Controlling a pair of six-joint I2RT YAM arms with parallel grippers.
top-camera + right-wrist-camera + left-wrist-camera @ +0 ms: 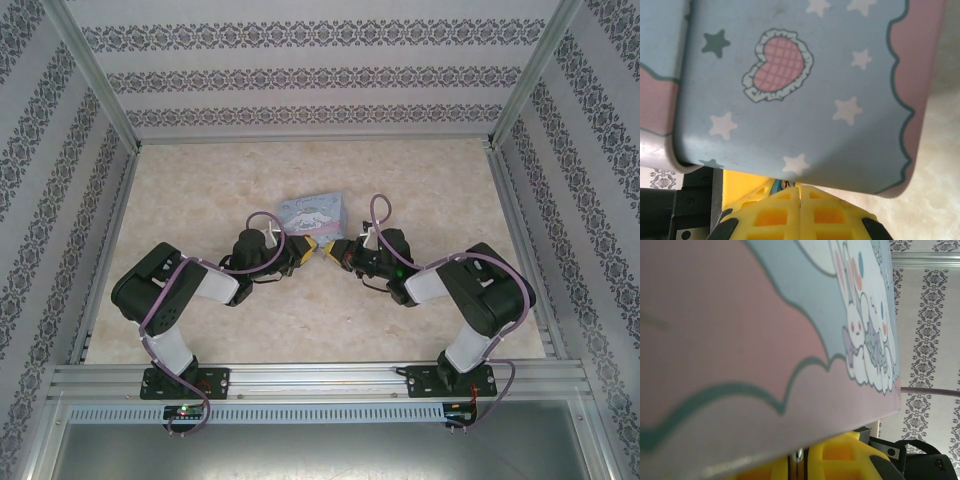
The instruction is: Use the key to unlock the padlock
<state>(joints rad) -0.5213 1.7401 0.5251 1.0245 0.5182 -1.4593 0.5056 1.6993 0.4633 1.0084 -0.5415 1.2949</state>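
At table (200, 200) centre, just in front of the cartoon-dog tin (313, 212): left gripper (305, 246) and right gripper (334, 249) tip to tip. Right jaws pressed together; left jaws narrow, contents not discernible. Between the tips, close against the tin: tiny bluish padlock (775, 186)

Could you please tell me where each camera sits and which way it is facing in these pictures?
Top external: above and behind the arms, looking down at the table; both arms show, left gripper and right gripper facing each other by the tin.
Left wrist: on the left arm, close against the tin's cartoon side; its yellow fingers at the bottom.
Right wrist: on the right arm, close against the tin's heart-and-stars side; its yellow fingers at the bottom.
Shared: all show the tin.
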